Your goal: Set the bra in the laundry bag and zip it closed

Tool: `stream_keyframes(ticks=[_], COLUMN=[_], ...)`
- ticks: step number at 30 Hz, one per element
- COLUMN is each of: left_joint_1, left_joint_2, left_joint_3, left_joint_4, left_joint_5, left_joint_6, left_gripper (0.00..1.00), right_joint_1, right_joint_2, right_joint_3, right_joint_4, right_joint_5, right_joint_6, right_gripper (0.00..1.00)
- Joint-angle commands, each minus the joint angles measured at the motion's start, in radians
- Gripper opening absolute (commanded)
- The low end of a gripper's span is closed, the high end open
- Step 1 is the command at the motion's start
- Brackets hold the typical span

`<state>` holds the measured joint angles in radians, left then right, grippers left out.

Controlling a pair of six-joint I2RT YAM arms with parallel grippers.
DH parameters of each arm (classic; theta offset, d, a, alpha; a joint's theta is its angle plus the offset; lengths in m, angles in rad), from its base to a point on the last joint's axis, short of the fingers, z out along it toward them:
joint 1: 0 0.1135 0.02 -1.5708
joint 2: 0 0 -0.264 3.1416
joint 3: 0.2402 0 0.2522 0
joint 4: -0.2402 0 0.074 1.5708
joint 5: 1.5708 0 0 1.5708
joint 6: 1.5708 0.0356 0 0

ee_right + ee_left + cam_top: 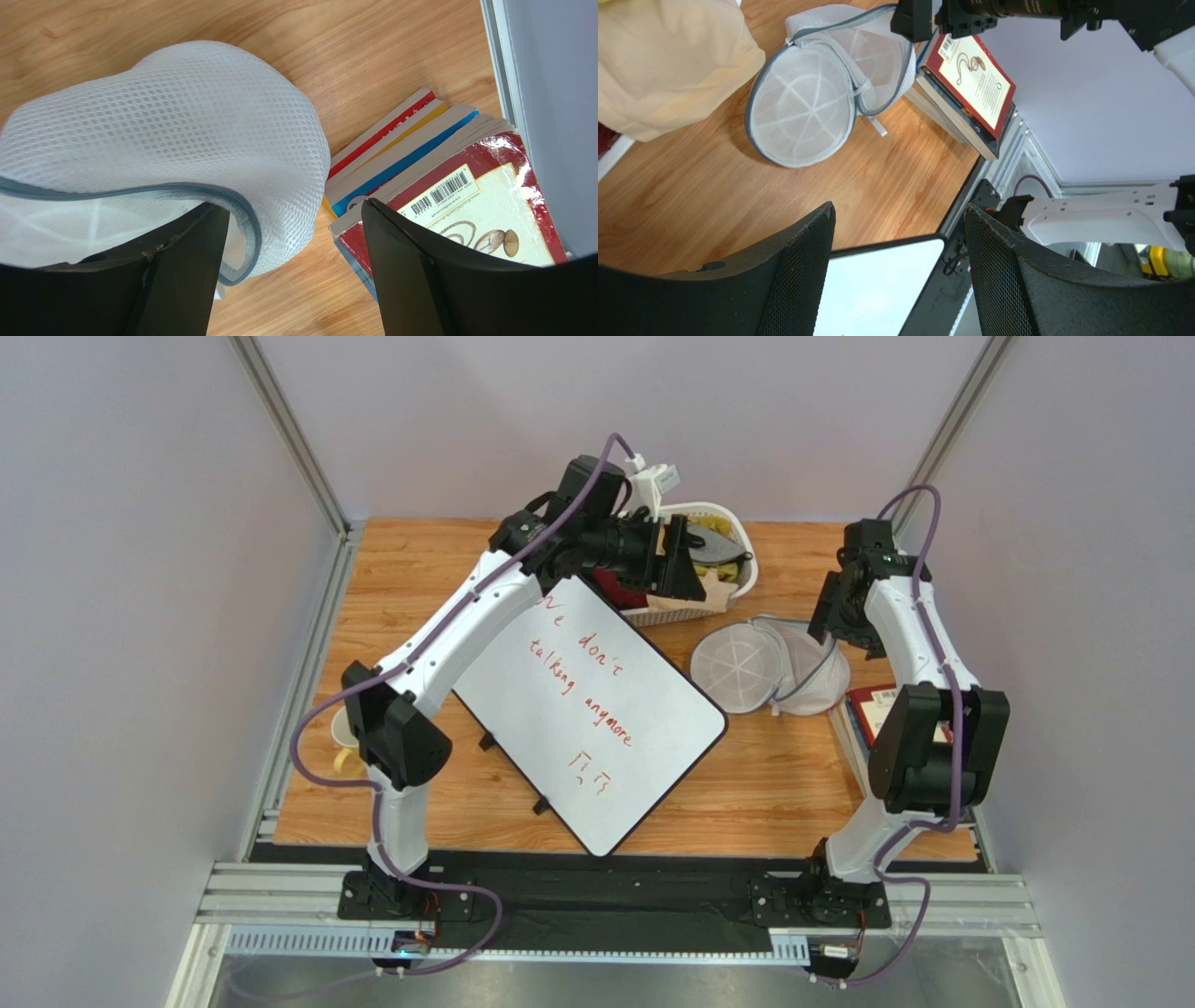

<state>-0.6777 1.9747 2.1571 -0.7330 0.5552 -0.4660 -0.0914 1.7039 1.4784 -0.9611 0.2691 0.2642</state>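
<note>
The laundry bag (pixel 765 665) lies unzipped on the wooden table, its white mesh halves folded apart with the grey zipper band along the rims. It also shows in the left wrist view (pixel 808 98) and the right wrist view (pixel 161 133). My right gripper (pixel 831 623) (pixel 295 210) is open and empty just above the bag's right edge, its left finger close to the zipper band. My left gripper (pixel 680 560) (pixel 899 217) is open and empty, held above the white slotted basket (pixel 737 581). I cannot make out the bra; the gripper covers much of the basket.
A yellow garment (pixel 661 63) and a dark red garment (pixel 617 588) lie in the basket. A whiteboard (pixel 589 707) with red writing lies mid-table. A stack of books (pixel 449 189) sits by the right table edge, next to the bag.
</note>
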Motion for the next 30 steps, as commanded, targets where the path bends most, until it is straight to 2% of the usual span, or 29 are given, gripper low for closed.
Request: stream_keyframes(ticks=[1,2,6,13,17,21,25,28,30], left_joint_1=[-0.005,-0.005,-0.005,-0.005,-0.005,-0.005,-0.005,-0.003,-0.005], left_joint_2=[-0.135,-0.155,-0.246,-0.424,-0.494,-0.572,-0.632,-0.666,-0.686], left_joint_3=[-0.098,-0.117,-0.204,-0.429,-0.532,-0.637,-0.707,-0.735,-0.744], left_joint_4=[0.026,0.029,0.030,0.095,0.121,0.150,0.181,0.188,0.190], left_joint_5=[-0.046,-0.067,-0.086,-0.132,-0.158,-0.156,-0.153,-0.159,-0.156], left_joint_6=[0.044,0.055,0.075,0.067,0.041,0.027,0.032,0.032,0.033], left_gripper=[0.73,0.73,0.73,0.72,0.70,0.69,0.69,0.69,0.69], right_joint_1=[0.041,0.054,0.087,0.189,0.209,0.211,0.213,0.213,0.214], right_joint_2=[-0.075,-0.082,-0.087,0.011,0.075,0.163,0.298,0.339,0.350], right_joint_3=[0.111,0.129,0.204,0.304,0.332,0.403,0.500,0.502,0.485], right_joint_4=[-0.024,-0.030,-0.007,0.171,0.300,0.332,0.325,0.324,0.361], right_joint_5=[0.053,0.064,0.065,-0.131,-0.151,-0.205,-0.292,-0.291,-0.295], right_joint_6=[-0.005,-0.003,-0.029,-0.095,0.073,0.238,0.314,0.387,0.415], right_gripper=[0.75,0.79,0.79,0.76,0.74,0.74,0.74,0.71,0.65])
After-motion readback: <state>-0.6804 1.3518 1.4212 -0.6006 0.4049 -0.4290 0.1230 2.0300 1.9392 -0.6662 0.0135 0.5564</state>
